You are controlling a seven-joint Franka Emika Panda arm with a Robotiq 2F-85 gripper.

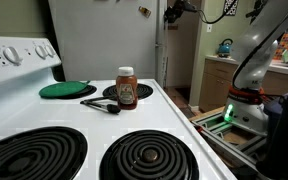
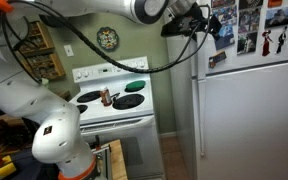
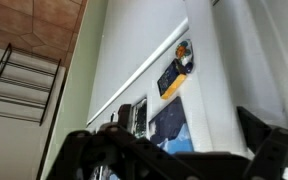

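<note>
Your gripper (image 2: 197,22) is up high, at approx 1 o'clock in an exterior view, at the left edge of the tall white metal refrigerator (image 2: 244,110). It is released: in the wrist view the gripper (image 3: 169,160) shows two black fingers (image 3: 79,150) far apart at 6 o'clock, w/ the refrigerator door's handle between them. You hold nothing. Whether a finger touches the door I cannot tell.

The refrigerator fills most of the wrist view, and it looks tilted there. On its upper door are coloured photos and magnets (image 2: 249,25), at 3 o'clock from the gripper in the exterior view. In the wrist view a small round magnet (image 3: 183,49) sits at 12 o'clock from the gripper. A blue-and-yellow rectangular magnet (image 3: 172,80) is just below it, and a blue picture (image 3: 169,130) is nearest to the fingers.

The white electric stove (image 2: 119,128) stands just beside the refrigerator, at 8 o'clock from the gripper and well apart from it. On the stove top, seen in an exterior view, a clear plastic jar with white lid (image 1: 126,88) stands upright. A flat round green mat (image 1: 67,90) lies at its 9 o'clock and a black utensil (image 1: 102,103) at its 7 o'clock. The black coil burners (image 1: 149,158) are at 6 o'clock of that view. A round patterned plate (image 2: 106,38) hangs on the green wall above the stove.
</note>
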